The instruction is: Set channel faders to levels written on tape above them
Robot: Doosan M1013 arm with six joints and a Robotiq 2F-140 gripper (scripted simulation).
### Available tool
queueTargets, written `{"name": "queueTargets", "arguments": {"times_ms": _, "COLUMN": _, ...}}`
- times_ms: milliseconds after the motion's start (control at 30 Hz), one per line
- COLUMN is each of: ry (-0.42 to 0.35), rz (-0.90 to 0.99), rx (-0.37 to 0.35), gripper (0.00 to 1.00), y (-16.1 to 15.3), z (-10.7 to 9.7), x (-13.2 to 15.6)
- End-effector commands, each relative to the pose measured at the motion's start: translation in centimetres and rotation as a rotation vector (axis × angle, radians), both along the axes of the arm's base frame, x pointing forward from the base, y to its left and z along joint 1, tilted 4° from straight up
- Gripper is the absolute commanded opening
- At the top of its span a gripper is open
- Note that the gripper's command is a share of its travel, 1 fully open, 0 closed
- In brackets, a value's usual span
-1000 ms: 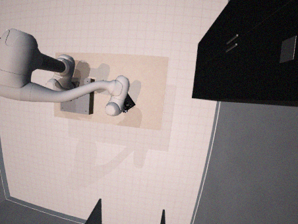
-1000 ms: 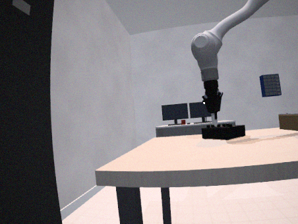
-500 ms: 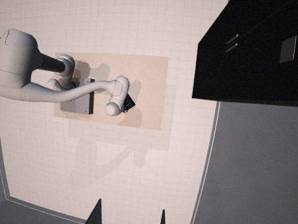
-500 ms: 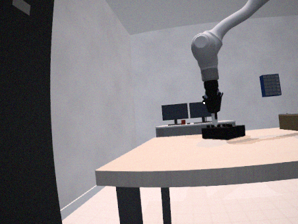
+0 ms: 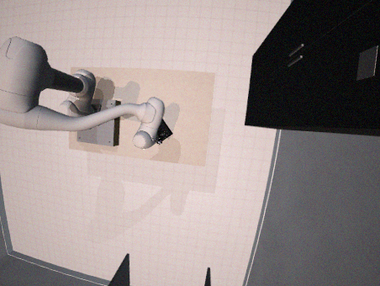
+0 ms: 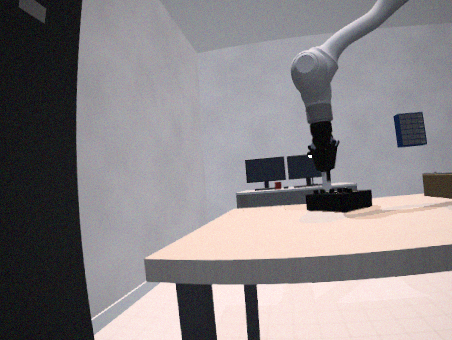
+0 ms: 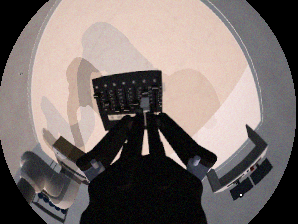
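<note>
The black lighting desk (image 6: 339, 200) stands on the wooden table, with several fader caps along its top. It also shows in the wrist view (image 7: 128, 96) and, mostly hidden by the arm, in the overhead view (image 5: 165, 131). My gripper (image 6: 326, 186) points straight down with its fingers shut together, the tips right over the desk's top near its left part. In the wrist view the shut fingertips (image 7: 144, 115) meet over the top of the desk, by a fader toward its right side. The tape levels and cap lines are too small to read.
A grey box (image 5: 98, 130) at the arm's base sits on the table. A brown box (image 6: 437, 184) stands at the table's right. A bench with two monitors (image 6: 282, 170) stands behind. A dark cabinet (image 5: 319, 67) stands to the side.
</note>
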State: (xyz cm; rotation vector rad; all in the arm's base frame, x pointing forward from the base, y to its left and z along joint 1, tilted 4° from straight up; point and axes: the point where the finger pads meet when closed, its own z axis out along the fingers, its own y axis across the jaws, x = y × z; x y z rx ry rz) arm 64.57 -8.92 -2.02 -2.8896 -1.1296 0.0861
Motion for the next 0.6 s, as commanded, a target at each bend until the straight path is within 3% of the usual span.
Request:
{"name": "queueTargets", "arguments": {"times_ms": 0, "ry": 0.0, "rz": 0.0, "rx": 0.0, "gripper": 0.0, "y": 0.0, "z": 0.1, "x": 0.0}}
{"name": "queueTargets", "arguments": {"times_ms": 567, "ry": 0.0, "rz": 0.0, "rx": 0.0, "gripper": 0.0, "y": -0.1, "z": 3.6, "x": 0.2}}
